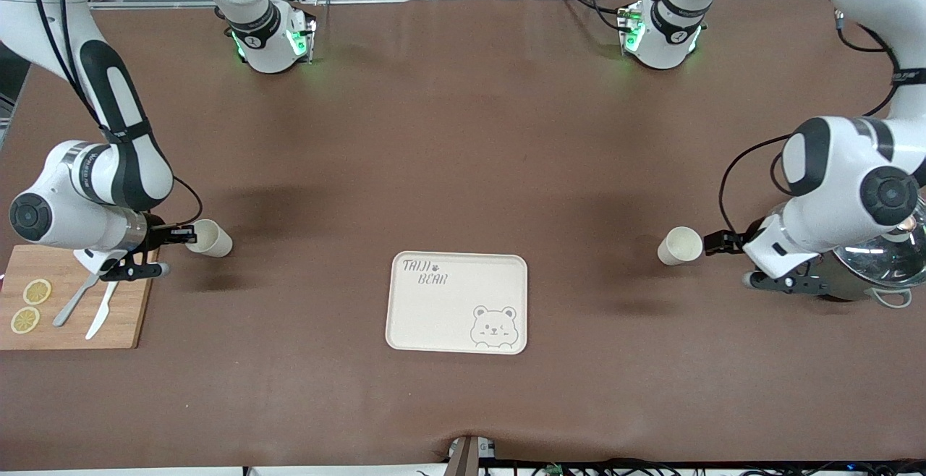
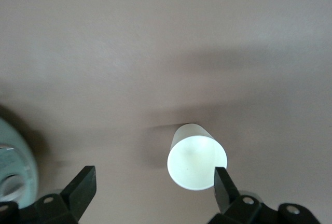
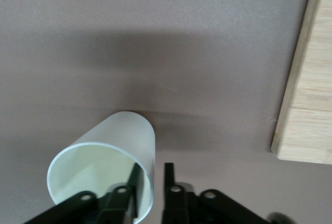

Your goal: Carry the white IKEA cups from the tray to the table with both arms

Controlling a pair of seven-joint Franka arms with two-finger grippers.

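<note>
- The tray [image 1: 434, 317] lies bare in the lower centre of the front view. Both white cups are off it and on the table [image 1: 463, 136].
- One cup [image 1: 681, 246] stands at mid-height of the frame toward the left arm's end. The other cup [image 1: 212, 238] stands level with it toward the right arm's end, just beside the cutting board [image 1: 108, 331].
- Both appear upright: mouth up, base on the cloth, long axis vertical. Their slant in the front view looks like viewing angle.
- The left gripper [image 1: 715, 243] is well above its cup with its jaws spread wide. Both fingers are well above the rim, so nothing is gripped.
- The right gripper [image 1: 181, 234] is only narrowly parted. One finger [image 3: 136, 180] is inside the cup and its mate outside, straddling the wall with a sliver of gap.
- Risk, right arm: any sideways pull-out would hook the wall and topple the cup or drag it into the board. A straight lift is needed.
- Risk, left arm: the glass-lidded pot [image 1: 879, 262] beneath that wrist crowds the retreat.
</note>
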